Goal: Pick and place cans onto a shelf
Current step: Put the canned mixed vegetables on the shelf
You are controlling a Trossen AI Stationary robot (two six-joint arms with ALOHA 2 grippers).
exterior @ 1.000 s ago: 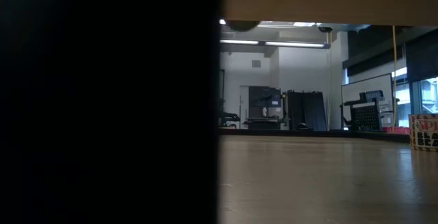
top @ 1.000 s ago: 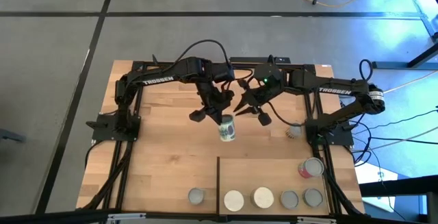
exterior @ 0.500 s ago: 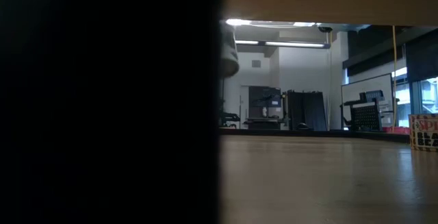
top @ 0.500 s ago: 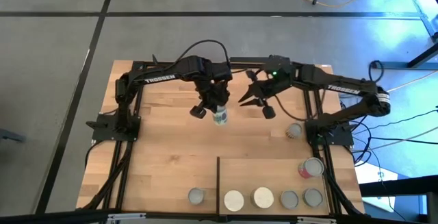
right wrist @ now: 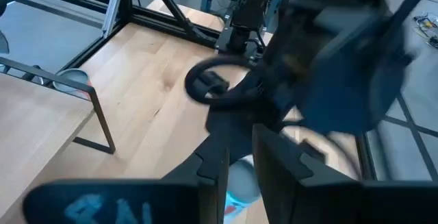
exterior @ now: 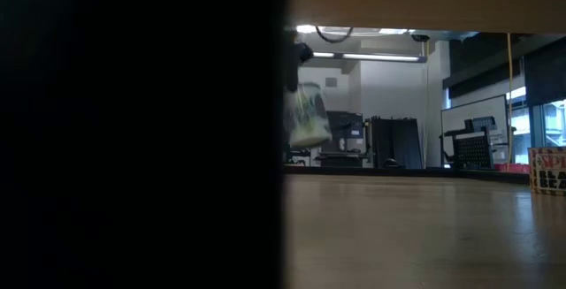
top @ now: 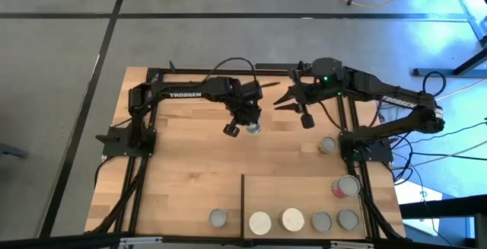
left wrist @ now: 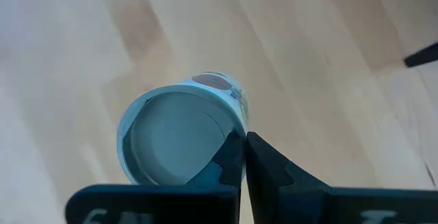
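Nearest my left wrist camera, my left gripper (left wrist: 241, 157) had its two dark fingers drawn fully together, pinching the thin rim of a small round metal can with a silver-grey end and a pale printed side label (left wrist: 179, 136). The can hung tilted below me, clear of the large light-wood tabletop (left wrist: 328, 53), its open-looking round end turned toward the camera.

From above, that same can (top: 252, 127) showed just under my left gripper (top: 242, 125), over the far middle of the tabletop (top: 183, 165) and well apart from the shelf, a flat light-wood panel edged by a thin black strip (top: 300, 192) at the near right corner. Along the shelf's near edge stood two silver-topped cans and two whitish-topped cans (top: 260, 222); a fifth, silver-topped one stood just outside the strip. A can with a red-pink side (top: 344, 186) sat farther back on the panel, and another silver can (top: 328, 144) waited on the table near the right arm's base.

My right gripper (top: 299, 107) hovered beyond, just beside the left; I judged its fingers slightly apart with nothing between them.

The risk, as I judged it, lay in my hold: a pinch on one wall of the rim, with the can tilted, could let it swing or slip off during the carry to the shelf. The two arms also stood near enough to clash.
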